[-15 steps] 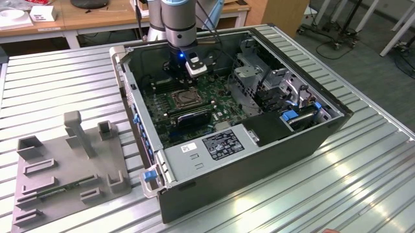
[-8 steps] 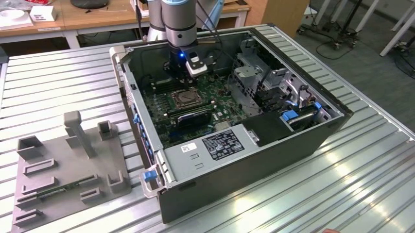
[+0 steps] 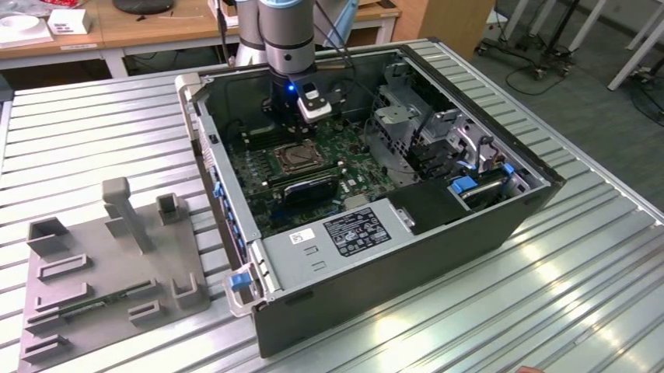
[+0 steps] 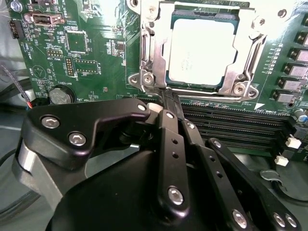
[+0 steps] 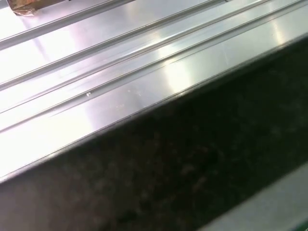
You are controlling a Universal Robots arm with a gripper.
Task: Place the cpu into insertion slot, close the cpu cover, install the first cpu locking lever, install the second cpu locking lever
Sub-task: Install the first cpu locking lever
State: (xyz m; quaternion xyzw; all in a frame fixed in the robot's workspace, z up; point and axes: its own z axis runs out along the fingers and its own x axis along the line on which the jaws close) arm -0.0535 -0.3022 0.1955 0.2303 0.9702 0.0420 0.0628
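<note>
In the second wrist view the cpu [image 4: 202, 50], a silvery-beige square, lies seated in the insertion slot [image 4: 192, 88] on the green motherboard. The cpu cover [image 4: 153, 45], a silvery frame, lies down around it, with the chip showing through its cut-out. My gripper [image 4: 167, 97] points at the socket's edge near a corner screw, its black fingers [image 4: 169, 139] drawn together and shut; I cannot tell whether a lever is touched. In the exterior view the gripper [image 3: 295, 126] hangs inside the open computer case, just behind the socket [image 3: 294, 158].
The case [image 3: 415, 256] lies open on a ribbed aluminium table [image 5: 120, 72]. Black memory slots [image 4: 231, 125] run beside the socket. A metal drive cage [image 3: 415, 124] stands at the exterior view's right. A grey fixture plate [image 3: 104, 272] sits at the exterior view's left.
</note>
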